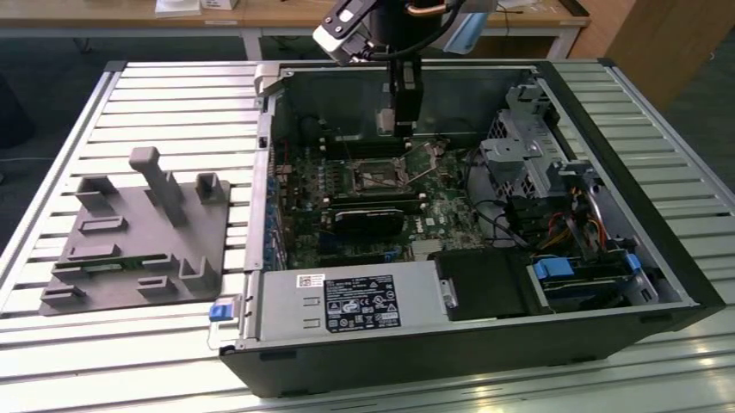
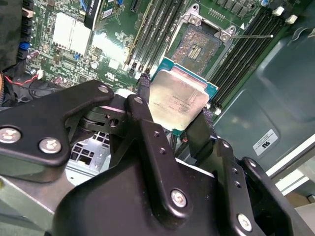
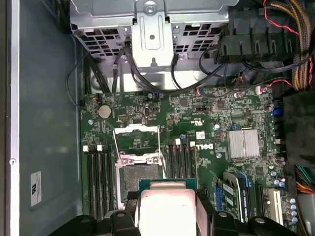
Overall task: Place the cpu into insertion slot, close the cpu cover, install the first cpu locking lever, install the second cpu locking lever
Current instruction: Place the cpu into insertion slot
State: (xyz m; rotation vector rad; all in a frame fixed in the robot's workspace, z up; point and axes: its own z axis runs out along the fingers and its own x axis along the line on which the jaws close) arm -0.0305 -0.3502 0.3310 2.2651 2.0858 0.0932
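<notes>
Clamped by two opposite edges in the hand [image 2: 174,98]: the chip [image 2: 183,105], hovering near the open socket [image 3: 141,177], cover [image 3: 137,139] flipped up. Likely light, stiff, slick-topped, delicate underneath; best pinched at the edges, kept level.

Setting: robotics lab with an assembly test bench, set up in an office-type room.

Evidence:
- The work table [image 1: 150,95] is built of slatted aluminium profile.
- An open desktop computer case [image 1: 677,267] lies on it, with the motherboard [image 3: 197,113] exposed.
- A grey moulded parts fixture [image 1: 138,232] sits just beside the case.
- A robot arm [image 1: 356,30] reaches in from above, its gripper [image 2: 175,100] clamped on the cpu [image 2: 183,94].
- Wooden desks [image 1: 275,15] stand along the back, carrying what may be papers [image 1: 172,7].
</notes>
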